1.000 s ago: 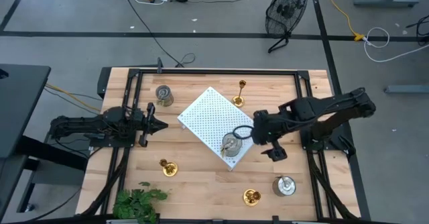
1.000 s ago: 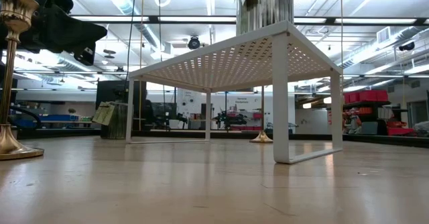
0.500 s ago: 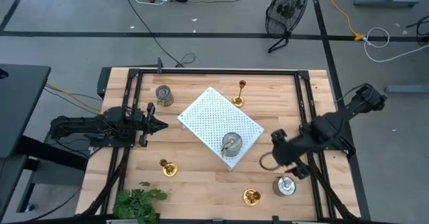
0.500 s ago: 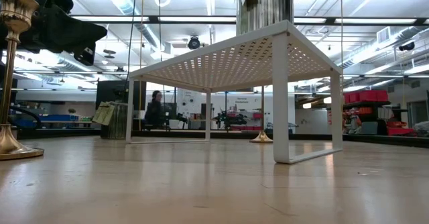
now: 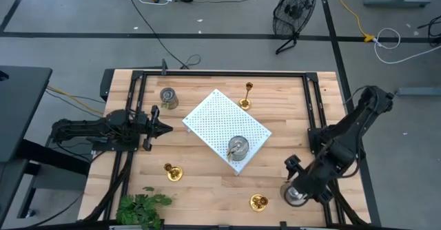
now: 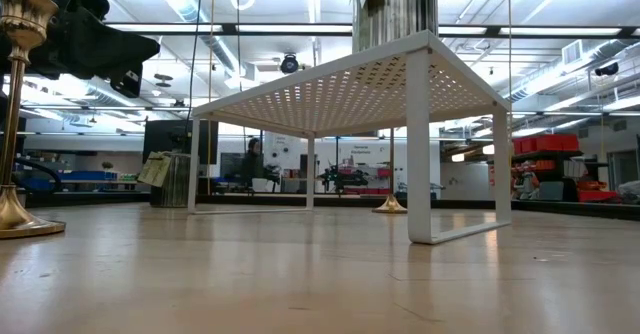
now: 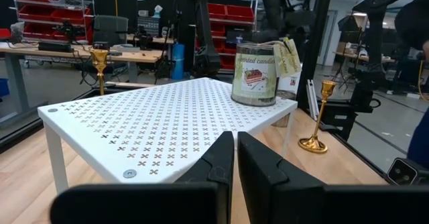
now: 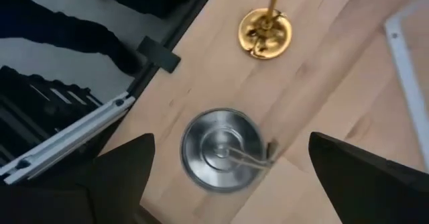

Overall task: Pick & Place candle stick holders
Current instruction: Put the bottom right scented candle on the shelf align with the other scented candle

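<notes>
My right gripper [image 5: 297,189] hangs open over a silver-grey candle stick holder [image 8: 222,150] at the table's front right, with one finger [image 8: 124,174] on each side and apart from it. A brass holder [image 8: 265,31] stands close by, also seen from above [image 5: 259,202]. A second silver holder [image 5: 238,148] sits on the white perforated board [image 5: 220,120]. A third silver holder [image 5: 168,97] stands at the back left. Two more brass holders [image 5: 246,96] [image 5: 172,172] stand behind and left of the board. My left gripper [image 5: 161,127] waits shut left of the board.
A green plant [image 5: 141,208] lies at the front left corner. Black frame rails [image 5: 324,182] run along the table's sides beside my right arm. In the low view the board [image 6: 400,84] stands on legs, and a person [image 6: 252,162] shows far behind it.
My right arm has swung away from the board to the table's front right and now hangs over the silver holder there. The left arm has not moved. A person walks past behind.
</notes>
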You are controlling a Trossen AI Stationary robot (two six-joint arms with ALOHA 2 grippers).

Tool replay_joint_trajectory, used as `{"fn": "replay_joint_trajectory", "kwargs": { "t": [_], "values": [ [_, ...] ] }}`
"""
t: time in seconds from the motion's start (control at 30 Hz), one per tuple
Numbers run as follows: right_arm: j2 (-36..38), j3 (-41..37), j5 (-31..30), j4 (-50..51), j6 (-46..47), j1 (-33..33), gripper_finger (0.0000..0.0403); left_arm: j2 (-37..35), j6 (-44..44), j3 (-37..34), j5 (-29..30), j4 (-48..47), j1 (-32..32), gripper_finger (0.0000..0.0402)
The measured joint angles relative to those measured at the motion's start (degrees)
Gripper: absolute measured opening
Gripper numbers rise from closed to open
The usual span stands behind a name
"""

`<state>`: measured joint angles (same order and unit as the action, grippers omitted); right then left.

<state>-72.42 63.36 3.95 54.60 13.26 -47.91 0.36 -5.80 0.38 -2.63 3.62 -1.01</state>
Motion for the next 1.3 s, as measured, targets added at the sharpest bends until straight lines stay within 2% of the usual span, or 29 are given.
{"fn": "replay_joint_trajectory", "kwargs": {
  "t": [0.37,0.57,0.8,1.03,1.3],
  "values": [
    [-0.22,-6.74,-1.84,-2.17,6.84,-0.91,0.0398,-0.01,-0.01,0.00,0.00,0.00,0.00,0.0025],
    [-0.22,-9.69,1.72,-2.10,14.11,-0.95,0.0398,0.00,0.00,0.00,0.00,0.00,0.00,0.0025],
    [-2.36,-9.48,2.12,-1.60,17.79,-0.63,0.0398,0.00,0.00,0.02,0.00,0.00,-0.01,0.0025],
    [-5.65,-4.79,0.18,0.70,19.16,-0.51,0.0398,0.00,-0.01,0.02,0.00,-0.02,-0.01,0.0025],
    [-6.63,-5.09,0.11,-1.01,20.49,-0.60,0.0398,-0.02,-0.01,0.02,0.00,0.00,-0.01,0.0025]
  ]
}}
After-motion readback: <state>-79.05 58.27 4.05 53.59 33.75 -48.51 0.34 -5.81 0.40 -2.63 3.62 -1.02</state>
